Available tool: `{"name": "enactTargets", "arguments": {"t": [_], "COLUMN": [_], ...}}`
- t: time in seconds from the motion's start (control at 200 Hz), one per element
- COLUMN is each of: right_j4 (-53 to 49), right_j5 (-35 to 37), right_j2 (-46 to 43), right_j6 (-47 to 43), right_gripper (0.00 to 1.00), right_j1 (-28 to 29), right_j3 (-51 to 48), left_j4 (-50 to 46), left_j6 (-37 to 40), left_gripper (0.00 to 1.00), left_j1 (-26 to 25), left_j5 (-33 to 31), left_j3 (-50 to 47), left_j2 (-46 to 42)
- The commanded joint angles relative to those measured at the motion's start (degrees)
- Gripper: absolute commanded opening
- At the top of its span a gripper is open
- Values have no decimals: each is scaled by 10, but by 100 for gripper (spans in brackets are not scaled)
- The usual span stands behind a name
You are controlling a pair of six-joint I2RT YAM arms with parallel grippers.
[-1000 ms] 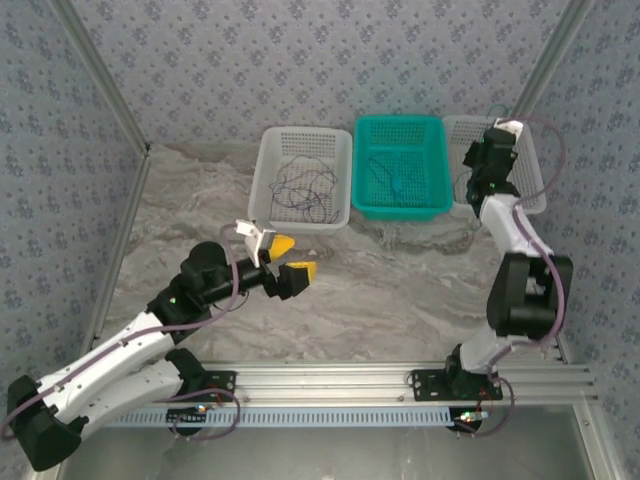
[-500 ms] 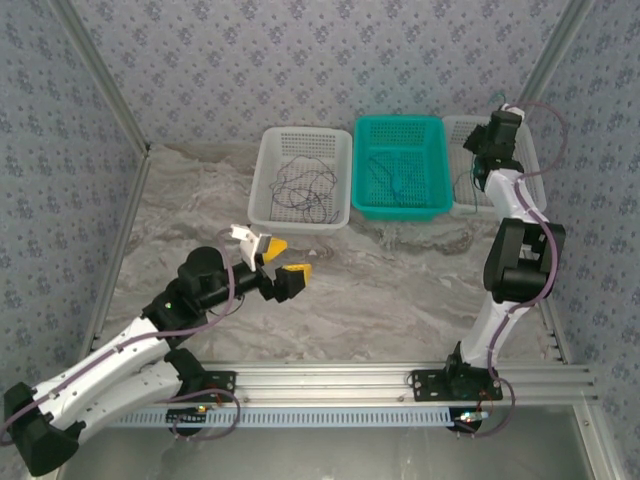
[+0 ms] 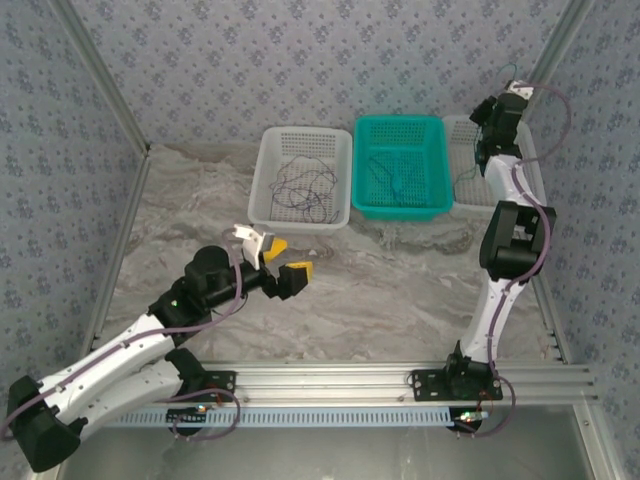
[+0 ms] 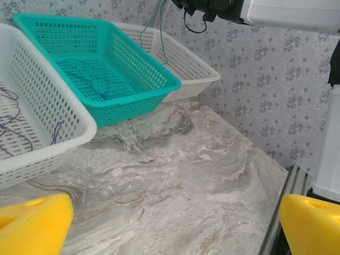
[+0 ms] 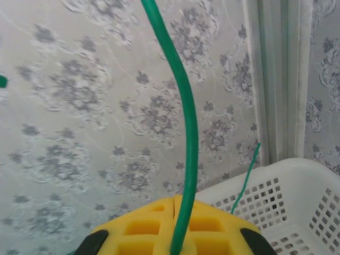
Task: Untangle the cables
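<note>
From above, the right gripper [image 3: 497, 120] is raised over the right white basket [image 3: 462, 150] at the far right of the marble table [image 3: 400, 280]. Its state is hard to read there. Its own wrist camera settles it: the yellow pads [image 5: 143, 226] are pressed together on the teal-green cable [image 5: 187, 133]. The cable rises from between them against the patterned wall, and a second thin stretch slants down toward the basket rim.

The left gripper [image 3: 290, 257] hovers high over bare table, well apart from the baskets, with its jaws spread wide and nothing between them.

The left wrist view looks sideways into the baskets. The blue cable [image 4: 101, 85] lies looped on the floor of the teal basket [image 4: 133, 58]. The dark purplish cable [image 4: 10, 117] sprawls in the left white basket [image 4: 69, 133].
</note>
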Motion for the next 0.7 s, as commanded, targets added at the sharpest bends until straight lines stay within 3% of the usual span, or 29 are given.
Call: {"name": "enactTargets", "arguments": {"t": [0.0, 0.03, 0.15, 0.265, 0.425, 0.585, 0.695], "right_j4": [-120, -141, -154, -183, -198, -148, -87], "right_j5": [27, 30, 30, 27, -32, -59, -56], "right_j2": [43, 48, 35, -3, -80, -186, -307], "right_j6": [13, 21, 44, 45, 47, 26, 6], "right_gripper": [4, 8, 44, 58, 61, 66, 69], "right_j1": [-8, -8, -6, 0, 17, 56, 88], "right_j3": [64, 68, 39, 25, -33, -190, -348], "left_j4": [-20, -35, -114, -148, -219, -243, -236], "left_j6": [-6, -10, -50, -57, -72, -45, 2], "left_gripper": [99, 100, 99, 99, 99, 99, 99], "left_j1": [-3, -3, 1, 7, 12, 25, 41], "left_j5": [-55, -82, -202, -215, -320, -440, -504], "left_j3": [11, 14, 26, 25, 28, 19, 2], "left_j2": [-12, -13, -13, -17, -21, -35, -48]}}
